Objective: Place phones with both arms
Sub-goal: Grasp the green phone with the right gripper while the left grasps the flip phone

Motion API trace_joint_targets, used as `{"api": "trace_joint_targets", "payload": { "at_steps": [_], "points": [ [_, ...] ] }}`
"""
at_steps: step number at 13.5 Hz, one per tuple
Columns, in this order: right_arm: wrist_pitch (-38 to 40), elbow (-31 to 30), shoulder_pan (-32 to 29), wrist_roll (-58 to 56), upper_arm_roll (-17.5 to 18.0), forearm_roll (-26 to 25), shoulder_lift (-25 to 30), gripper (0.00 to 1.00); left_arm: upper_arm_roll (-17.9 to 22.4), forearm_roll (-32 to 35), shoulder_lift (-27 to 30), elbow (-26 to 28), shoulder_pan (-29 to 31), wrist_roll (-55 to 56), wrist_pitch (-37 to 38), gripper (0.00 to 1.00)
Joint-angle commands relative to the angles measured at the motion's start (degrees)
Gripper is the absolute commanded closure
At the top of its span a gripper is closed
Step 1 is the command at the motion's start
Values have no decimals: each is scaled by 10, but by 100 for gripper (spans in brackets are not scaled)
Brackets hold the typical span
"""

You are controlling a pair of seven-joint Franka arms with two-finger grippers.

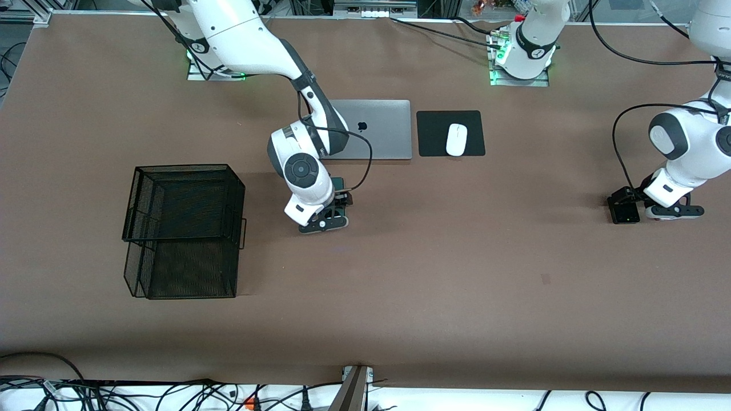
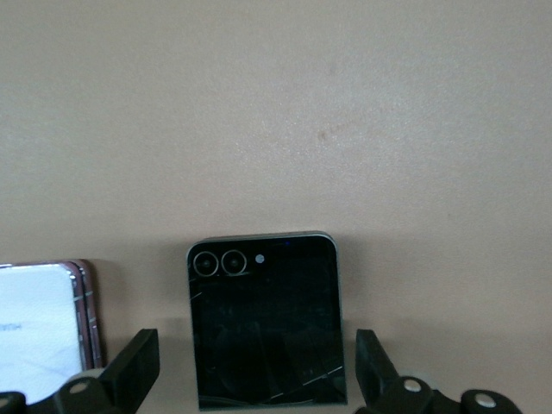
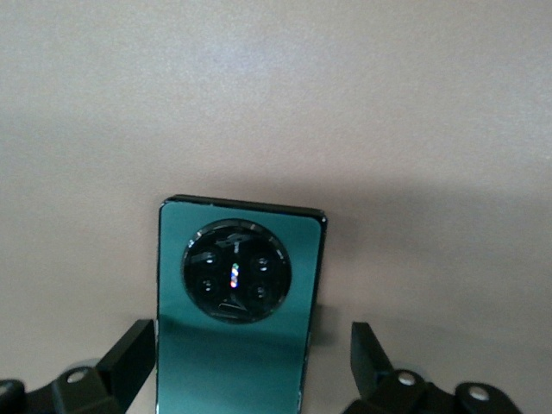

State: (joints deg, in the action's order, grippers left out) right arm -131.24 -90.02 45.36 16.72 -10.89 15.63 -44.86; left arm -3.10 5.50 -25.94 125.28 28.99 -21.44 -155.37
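Right gripper (image 3: 241,371) low over table (image 1: 457,274), fingers spread, green phone (image 3: 237,319) lying flat between them, untouched. Left gripper (image 2: 250,375) low at its table end, fingers spread astride black phone (image 2: 266,323); lilac phone (image 2: 39,323) just beside one finger.

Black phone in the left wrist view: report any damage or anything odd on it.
The small black phone shows thin pale lines across its lower glass, which look like cracks or scratches, though they could be reflections. It lies flat on the table, square between the open fingers of the left tool, beside the pale lilac phone. Nothing else stands out.
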Motion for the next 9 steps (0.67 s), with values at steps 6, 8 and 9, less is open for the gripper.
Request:
{"api": "trace_joint_targets", "payload": {
  "at_steps": [6,8,9],
  "points": [
    [-34,-34,3,-18,6,22,9,0,-9,-13,-25,0,11,-5,-39,0],
    [-77,-56,8,-19,7,22,9,0,-9,-13,-29,0,11,-4,-42,0],
    [-79,-56,9,-19,7,22,9,0,-9,-13,-32,0,11,-4,-49,0]
  ]
}}
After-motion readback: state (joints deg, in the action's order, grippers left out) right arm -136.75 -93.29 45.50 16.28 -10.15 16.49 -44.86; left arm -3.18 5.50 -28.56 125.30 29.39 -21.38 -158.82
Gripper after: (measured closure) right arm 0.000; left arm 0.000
